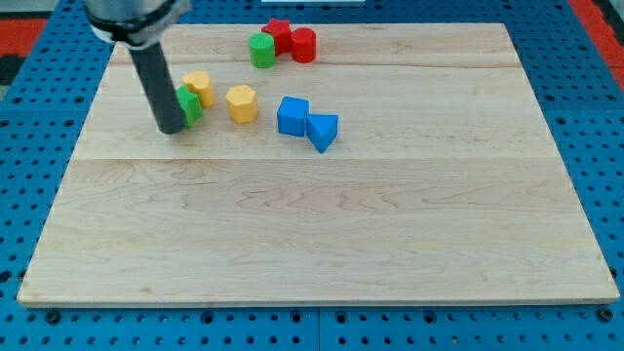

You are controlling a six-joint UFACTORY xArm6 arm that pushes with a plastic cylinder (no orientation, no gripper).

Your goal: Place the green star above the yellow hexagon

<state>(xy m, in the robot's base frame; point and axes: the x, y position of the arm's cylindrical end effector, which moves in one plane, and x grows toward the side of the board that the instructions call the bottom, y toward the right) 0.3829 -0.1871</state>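
The green star [190, 104] lies at the view's upper left of the wooden board, partly hidden by my rod. My tip [170, 128] touches the star's left side. A yellow block [199, 86] sits just above and right of the star, touching it. The yellow hexagon [242, 102] lies a short way to the star's right, apart from it.
A blue cube [292, 116] and a blue triangular block [322, 131] sit right of the hexagon. A green cylinder [261, 50], a red star [279, 34] and a red cylinder [303, 45] cluster near the board's top edge. The board [322, 244] rests on a blue pegboard.
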